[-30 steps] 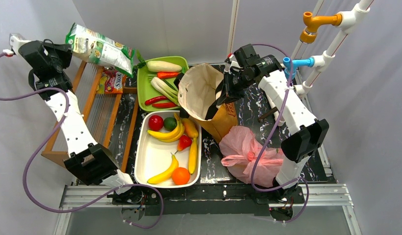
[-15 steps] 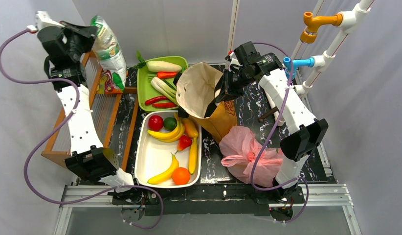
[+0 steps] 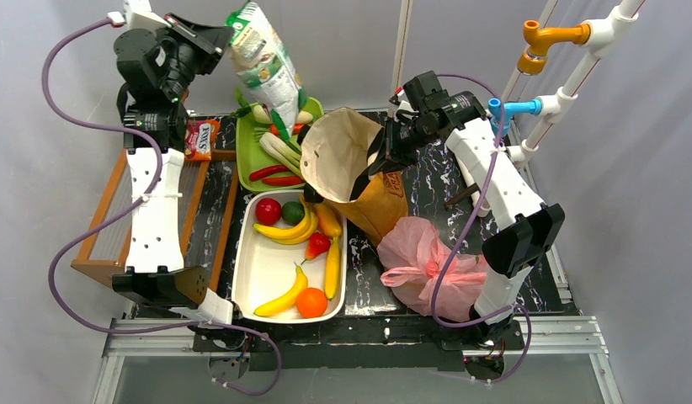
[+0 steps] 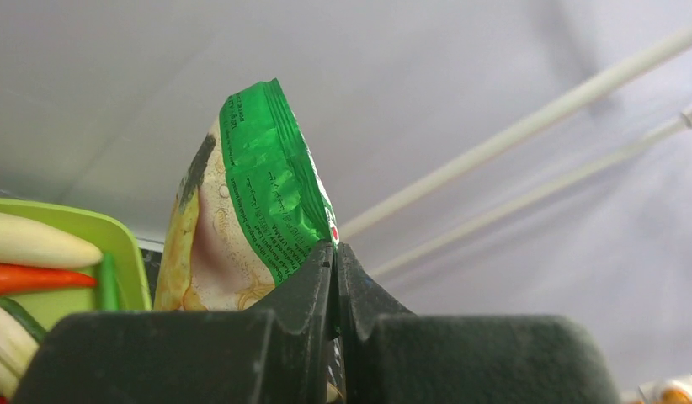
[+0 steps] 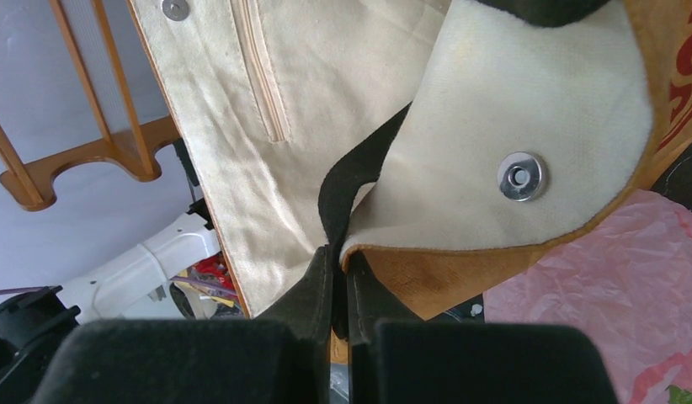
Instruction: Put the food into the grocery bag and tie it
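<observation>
Bananas (image 3: 285, 229) lie in the white tray (image 3: 248, 282) at the near middle of the tabletop (image 3: 427, 189). A red apple (image 3: 268, 210), a green fruit (image 3: 292, 212), a small red piece (image 3: 317, 244) and an orange (image 3: 311, 303) lie in the tray with them. The pink grocery bag (image 3: 418, 252) sits crumpled on the tabletop to the right of the white tray, close to the base of the right arm. It is apart from the fruit, and a purple cable (image 3: 450, 269) runs across it. Just behind the pink bag stands a brown bag (image 3: 385, 206) with its mouth wide open and a cream inside. The right gripper (image 3: 383, 162) is pinched tight on the rim of the brown bag, right where a black strap (image 5: 347, 181) meets the edge. A round metal snap (image 5: 519, 177) shows on the cream flap beside it. The left gripper (image 3: 223, 35) is up high at the far left. Its 2 fingers are squeezed together on the green top edge of a crisp packet (image 3: 268, 67). The packet hangs down over the green tray (image 3: 248, 164), where a white radish (image 4: 35, 240), a carrot (image 4: 39, 278) and red chillies (image 3: 271, 172) lie. A wooden rack (image 3: 103, 244) stands at the left side.
</observation>
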`<state>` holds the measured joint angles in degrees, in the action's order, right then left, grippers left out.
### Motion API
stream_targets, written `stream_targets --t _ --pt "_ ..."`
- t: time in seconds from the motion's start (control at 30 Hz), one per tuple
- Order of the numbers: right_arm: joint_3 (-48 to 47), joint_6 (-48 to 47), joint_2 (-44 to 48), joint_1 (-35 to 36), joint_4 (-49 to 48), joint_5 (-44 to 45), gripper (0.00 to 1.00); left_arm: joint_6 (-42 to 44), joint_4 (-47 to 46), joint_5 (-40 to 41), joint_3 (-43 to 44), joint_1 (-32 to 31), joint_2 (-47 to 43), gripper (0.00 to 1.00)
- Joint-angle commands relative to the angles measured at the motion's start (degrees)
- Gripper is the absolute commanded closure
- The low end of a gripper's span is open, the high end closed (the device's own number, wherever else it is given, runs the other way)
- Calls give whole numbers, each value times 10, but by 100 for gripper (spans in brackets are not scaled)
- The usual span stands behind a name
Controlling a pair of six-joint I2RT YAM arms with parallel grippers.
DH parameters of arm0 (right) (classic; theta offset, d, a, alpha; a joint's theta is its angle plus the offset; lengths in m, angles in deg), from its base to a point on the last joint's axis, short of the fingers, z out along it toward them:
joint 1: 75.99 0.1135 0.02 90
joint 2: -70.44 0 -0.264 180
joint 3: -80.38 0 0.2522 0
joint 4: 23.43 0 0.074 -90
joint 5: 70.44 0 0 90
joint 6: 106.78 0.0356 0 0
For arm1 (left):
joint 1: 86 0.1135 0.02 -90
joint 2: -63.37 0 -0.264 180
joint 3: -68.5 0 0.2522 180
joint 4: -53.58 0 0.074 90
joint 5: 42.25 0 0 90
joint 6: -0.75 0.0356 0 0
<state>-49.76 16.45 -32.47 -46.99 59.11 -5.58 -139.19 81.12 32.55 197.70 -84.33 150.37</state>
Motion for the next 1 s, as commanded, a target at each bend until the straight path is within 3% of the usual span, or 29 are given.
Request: stream_targets --t 0.0,0.3,0.57,0.97 --pt "0 26 -1 -7 -18 -24 99 -2 -19 12 -13 -52 -37 100" --pt "2 41 0 -27 -14 -29 99 -26 -66 20 -58 -162 -55 100" --pt "36 45 23 -35 -28 -30 99 -38 -59 21 -5 -193 -48 100" --pt "45 43 32 -46 -32 -37 99 -97 -97 -10 -38 -217 -57 100"
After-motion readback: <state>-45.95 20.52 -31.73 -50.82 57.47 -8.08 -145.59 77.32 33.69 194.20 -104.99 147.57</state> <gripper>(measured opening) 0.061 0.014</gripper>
